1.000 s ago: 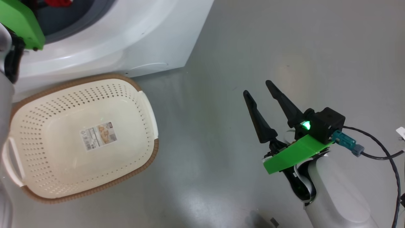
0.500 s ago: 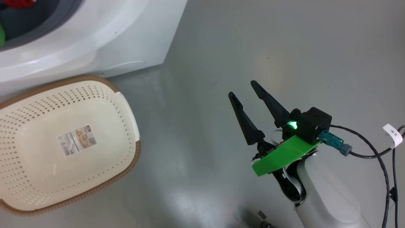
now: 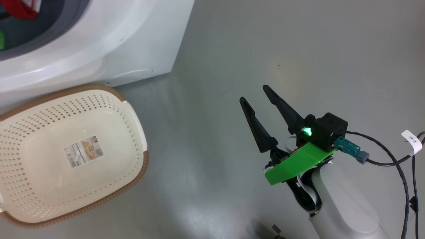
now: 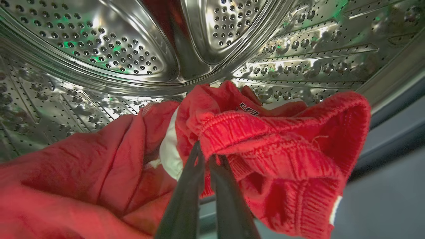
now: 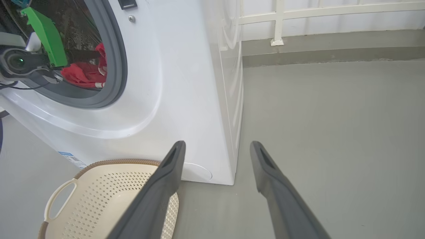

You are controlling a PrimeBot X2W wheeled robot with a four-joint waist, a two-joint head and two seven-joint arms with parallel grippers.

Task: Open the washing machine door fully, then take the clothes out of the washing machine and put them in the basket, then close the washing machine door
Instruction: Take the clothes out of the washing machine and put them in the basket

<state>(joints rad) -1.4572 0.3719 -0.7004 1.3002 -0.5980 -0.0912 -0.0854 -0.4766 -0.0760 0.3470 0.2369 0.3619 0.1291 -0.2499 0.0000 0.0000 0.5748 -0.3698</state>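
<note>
Inside the steel drum of the washing machine, my left gripper is shut on the ribbed edge of the red clothes. The right wrist view shows my left arm's green wrist mount at the machine's round opening, with the clothes behind the grey rubber ring. A bit of red cloth shows in the head view's top left corner. The cream basket stands empty on the floor in front of the machine. My right gripper hangs open over bare floor, right of the basket. The washing machine door is out of view.
Grey floor stretches right of the machine. A white railing on a low kerb runs along the back. A black cable with a paper tag trails from my right wrist. A paper label lies in the basket's bottom.
My left gripper has shut on the red clothes. The head camera has turned, so the machine and basket sit further left in its view. The right gripper has kept still.
</note>
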